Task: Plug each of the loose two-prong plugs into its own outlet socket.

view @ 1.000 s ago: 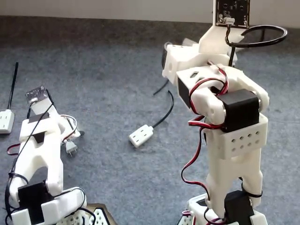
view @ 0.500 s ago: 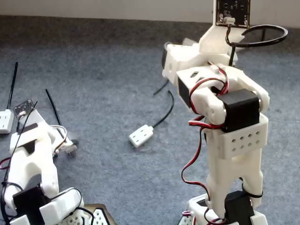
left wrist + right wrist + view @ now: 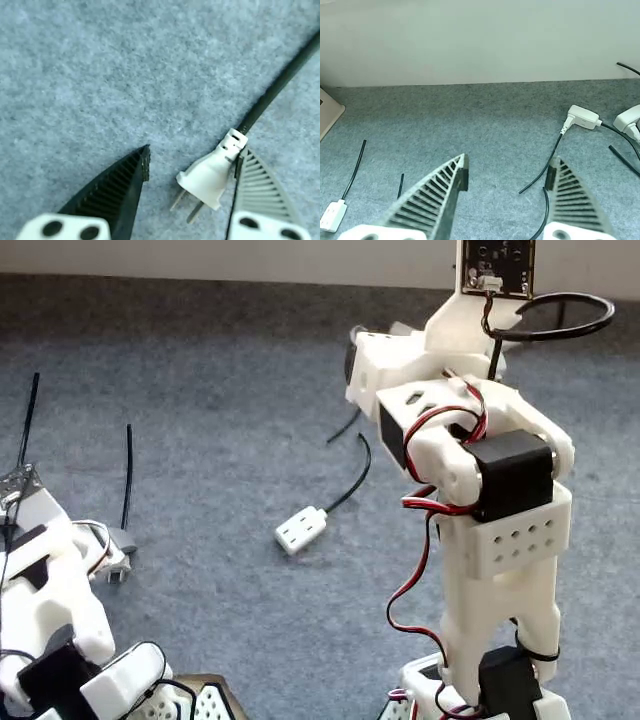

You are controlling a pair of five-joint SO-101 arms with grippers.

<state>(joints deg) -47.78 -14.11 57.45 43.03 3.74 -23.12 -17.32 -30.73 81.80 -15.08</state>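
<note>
The left pincer (image 3: 192, 162) stands wide over the counter (image 3: 100, 75). A plug (image 3: 206, 176) lies inside the gap, just beside the grey finger (image 3: 255, 187), and its cord (image 3: 280, 85) runs off ahead on that side. From the plug across to the black finger (image 3: 122, 190) is bare surface. The right pincer (image 3: 506, 174), spread and raised, faces the counter up to the wall (image 3: 470, 40). A loose cord (image 3: 536, 173) ends just beside one of its fingers, with a second plug (image 3: 583, 117) farther ahead.
</note>
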